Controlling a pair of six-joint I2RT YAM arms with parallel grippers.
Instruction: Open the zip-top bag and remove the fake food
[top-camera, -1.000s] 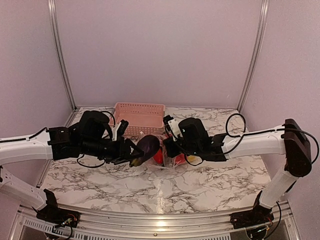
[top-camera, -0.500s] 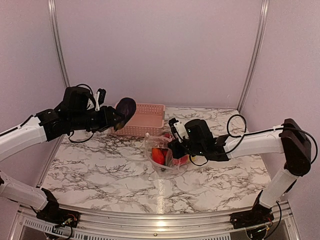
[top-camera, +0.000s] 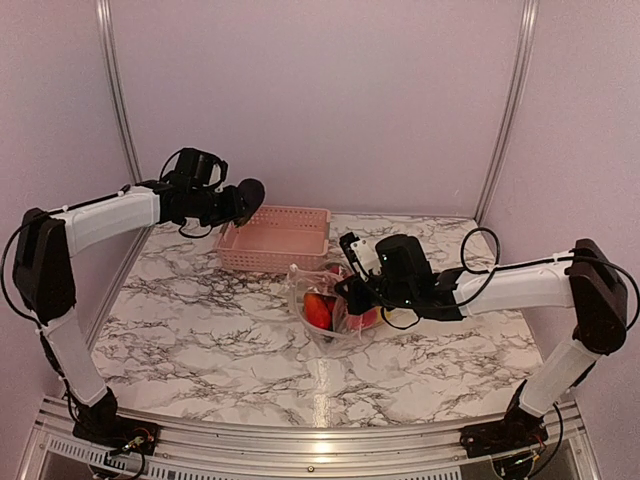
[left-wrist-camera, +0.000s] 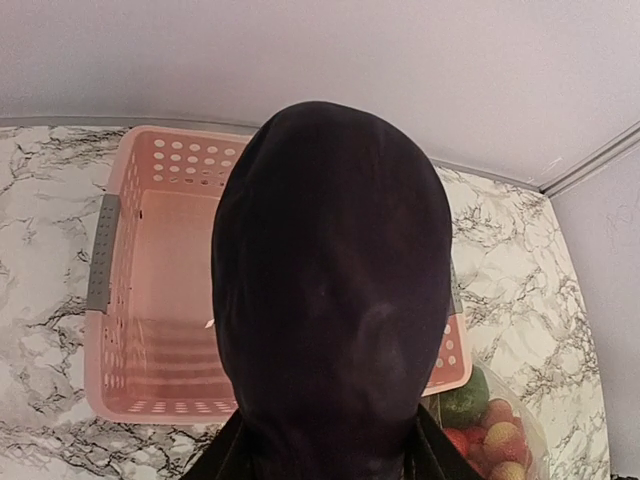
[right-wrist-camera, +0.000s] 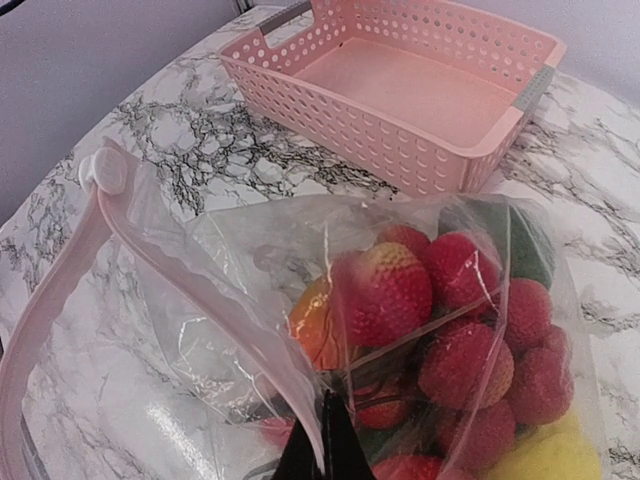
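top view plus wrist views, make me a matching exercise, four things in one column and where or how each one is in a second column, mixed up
Things
1 eggplant
2 pink basket
3 zip-top bag
4 red round cluster

States
A inside the bag
B held in the air by the left hand
C empty, at the far side of the table
D mouth open, pinched by the right hand

Pairs: 1-B, 2-C, 3-D, 4-A
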